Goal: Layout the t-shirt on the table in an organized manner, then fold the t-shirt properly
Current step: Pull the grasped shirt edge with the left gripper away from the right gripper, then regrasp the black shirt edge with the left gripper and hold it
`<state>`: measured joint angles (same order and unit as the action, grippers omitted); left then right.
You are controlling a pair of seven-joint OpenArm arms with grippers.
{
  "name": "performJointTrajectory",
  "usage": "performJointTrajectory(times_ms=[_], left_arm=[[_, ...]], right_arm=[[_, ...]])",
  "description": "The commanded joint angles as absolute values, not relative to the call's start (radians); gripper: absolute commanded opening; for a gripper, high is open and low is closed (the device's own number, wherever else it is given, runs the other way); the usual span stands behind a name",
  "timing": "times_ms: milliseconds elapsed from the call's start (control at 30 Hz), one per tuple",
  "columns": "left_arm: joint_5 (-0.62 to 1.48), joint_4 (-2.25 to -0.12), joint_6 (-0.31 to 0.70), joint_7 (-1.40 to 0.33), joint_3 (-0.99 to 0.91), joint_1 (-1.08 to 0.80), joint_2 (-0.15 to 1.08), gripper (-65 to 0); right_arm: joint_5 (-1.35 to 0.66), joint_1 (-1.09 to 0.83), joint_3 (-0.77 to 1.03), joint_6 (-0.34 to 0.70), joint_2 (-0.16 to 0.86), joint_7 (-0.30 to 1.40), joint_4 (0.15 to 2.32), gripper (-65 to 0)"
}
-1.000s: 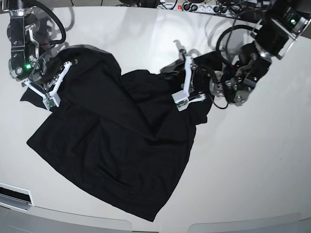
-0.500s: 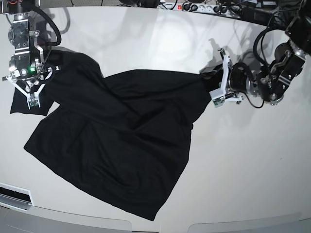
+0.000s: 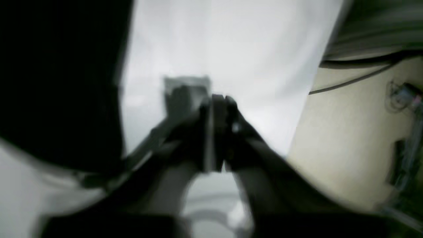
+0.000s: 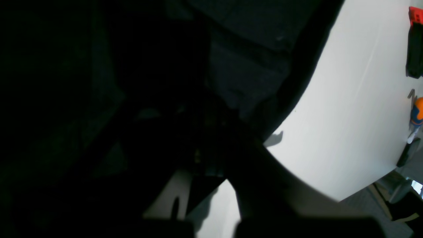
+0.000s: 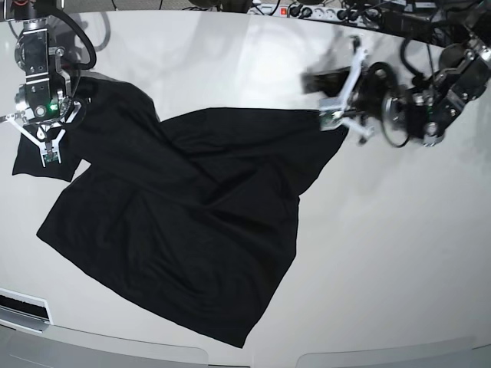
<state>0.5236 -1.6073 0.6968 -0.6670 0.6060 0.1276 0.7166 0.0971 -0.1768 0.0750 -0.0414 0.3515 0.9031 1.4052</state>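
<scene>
The black t-shirt point(image 5: 192, 207) lies mostly spread on the white table point(image 5: 399, 253), hem toward the front edge. My right gripper point(image 5: 48, 156), at the far left, is shut on the shirt's left sleeve and held low. Its wrist view is mostly dark cloth point(image 4: 251, 29) with table point(image 4: 347, 115) beyond. My left gripper point(image 5: 330, 116), at the upper right, is motion-blurred at the shirt's drawn-out right corner. In the left wrist view its fingertips point(image 3: 213, 99) are pressed together over the table point(image 3: 231, 39), with shirt point(image 3: 59, 82) to the left. The view is too blurred to show them clearly.
A power strip and cables point(image 5: 322, 11) run along the table's back edge. A slotted panel point(image 5: 23, 310) sits at the front left corner. A red-and-black tool point(image 4: 414, 43) and an orange item point(image 4: 419, 109) lie near the table's edge. Beige floor point(image 3: 347, 138) shows past the edge.
My left gripper pulled the shirt's right side outward to the right, then swung up toward the back, leaving the corner on the table. My right gripper drew the left sleeve outward, then stayed nearly still.
</scene>
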Motion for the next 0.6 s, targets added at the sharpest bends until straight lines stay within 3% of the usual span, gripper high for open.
performJointTrajectory(times_ms=[0, 67, 167, 433, 467, 500, 567], left_arm=[[0.488, -1.613, 0.698, -0.662, 0.593, 0.139, 0.717, -41.7], [0.398, -1.586, 0.698, -0.655, 0.595, 0.134, 0.669, -32.6], [0.294, -1.501, 0.698, -0.630, 0.596, 0.134, 0.600, -32.3], [0.071, -1.176, 0.698, -0.348, 0.596, 0.134, 0.501, -32.4], [0.054, -1.146, 0.698, -0.339, 0.596, 0.134, 0.490, -34.7], [0.047, -1.123, 0.698, -0.344, 0.596, 0.136, 0.481, -42.0], [0.032, -1.105, 0.696, -0.366, 0.596, 0.138, 0.477, -64.9]], right_arm=[[0.082, -0.168, 0.080, -0.041, 0.366, 0.906, 1.417, -65.0], [0.075, -0.169, 0.080, -0.041, 0.366, 0.906, 1.417, -65.0], [0.076, -0.168, 0.080, -0.041, 0.366, 0.906, 1.417, -65.0], [0.075, -0.169, 0.080, -0.041, 0.366, 0.906, 1.417, -65.0], [0.075, -0.168, 0.080, -0.041, 0.366, 0.906, 1.417, -65.0], [0.076, -0.168, 0.080, -0.041, 0.366, 0.906, 1.417, -65.0], [0.075, -0.166, 0.080, -0.041, 0.366, 0.905, 1.417, -65.0]])
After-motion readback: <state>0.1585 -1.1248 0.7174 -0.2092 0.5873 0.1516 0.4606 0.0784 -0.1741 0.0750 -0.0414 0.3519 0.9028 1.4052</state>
